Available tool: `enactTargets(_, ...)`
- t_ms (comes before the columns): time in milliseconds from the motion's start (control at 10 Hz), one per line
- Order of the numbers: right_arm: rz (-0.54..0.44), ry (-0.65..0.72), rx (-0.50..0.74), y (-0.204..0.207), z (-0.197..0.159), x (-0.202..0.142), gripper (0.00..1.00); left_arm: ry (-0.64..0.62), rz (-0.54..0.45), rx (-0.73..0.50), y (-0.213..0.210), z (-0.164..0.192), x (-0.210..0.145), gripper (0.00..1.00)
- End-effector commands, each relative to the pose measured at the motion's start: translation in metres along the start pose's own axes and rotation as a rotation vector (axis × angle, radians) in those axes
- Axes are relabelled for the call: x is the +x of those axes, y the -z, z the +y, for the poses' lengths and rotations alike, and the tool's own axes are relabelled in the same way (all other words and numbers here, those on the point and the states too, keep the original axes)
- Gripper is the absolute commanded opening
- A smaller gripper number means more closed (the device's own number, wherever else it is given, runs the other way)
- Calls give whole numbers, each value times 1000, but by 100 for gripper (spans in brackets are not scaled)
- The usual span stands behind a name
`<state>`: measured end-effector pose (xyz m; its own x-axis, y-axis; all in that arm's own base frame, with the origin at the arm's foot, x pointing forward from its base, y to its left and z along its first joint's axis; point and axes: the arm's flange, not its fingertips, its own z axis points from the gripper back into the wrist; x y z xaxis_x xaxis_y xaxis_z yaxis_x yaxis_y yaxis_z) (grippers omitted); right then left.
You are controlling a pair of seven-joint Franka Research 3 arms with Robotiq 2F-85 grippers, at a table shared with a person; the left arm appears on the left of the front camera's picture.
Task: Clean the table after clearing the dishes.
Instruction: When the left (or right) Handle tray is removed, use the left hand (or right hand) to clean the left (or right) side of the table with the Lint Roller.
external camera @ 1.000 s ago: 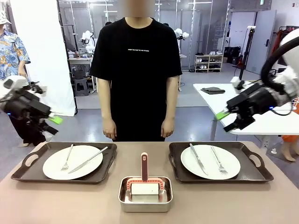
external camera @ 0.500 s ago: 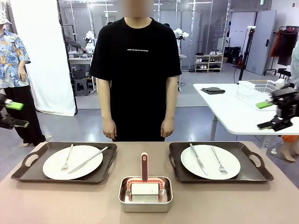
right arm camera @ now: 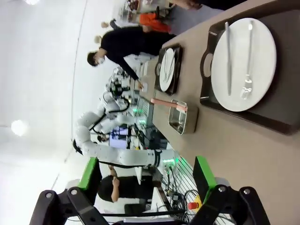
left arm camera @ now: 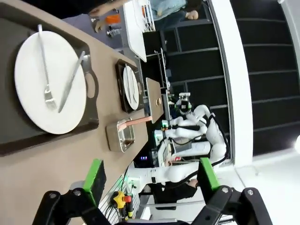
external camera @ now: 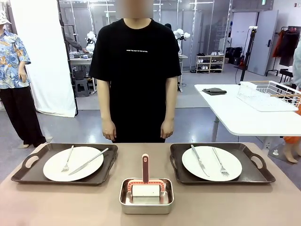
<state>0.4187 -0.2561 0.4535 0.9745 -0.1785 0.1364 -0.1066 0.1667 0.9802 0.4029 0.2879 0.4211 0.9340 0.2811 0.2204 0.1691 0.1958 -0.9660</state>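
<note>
Seen from the front, the table [external camera: 70, 202] carries a left plate [external camera: 73, 163] and a right plate [external camera: 211, 163], each with knife and fork on a dark tray. Between them sits a steel pan [external camera: 146, 210] holding a roller [external camera: 145, 168]. A person [external camera: 136, 70] stands at the far side, arms down. The wrist views add the hands. The left hand [left arm camera: 151, 174] hangs in the air, fingers spread and empty, well apart from the left plate. The right hand [right arm camera: 146, 172] is likewise spread, well apart from the right plate.
</note>
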Motion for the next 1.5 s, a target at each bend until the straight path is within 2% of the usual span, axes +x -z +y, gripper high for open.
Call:
enactTargets(0,-41,-11,28,-19,-8,-8,100,-43,-12,35,-9,-6,0,100)
enactTargets(200,-77,2,44,-29,-17,-14,100,-58,-11,70,-11,-8,-4,100)
enactTargets(500,-49,0,-8,-19,-18,-6,100,-33,9,108,0,-9,0,100)
enactTargets(600,-65,33,20,-31,-20,-14,100,-40,-16,47,-10,-2,-2,100)
enactTargets(1400,-65,33,20,-31,-20,-14,100,-40,-16,47,-10,-2,-2,100)
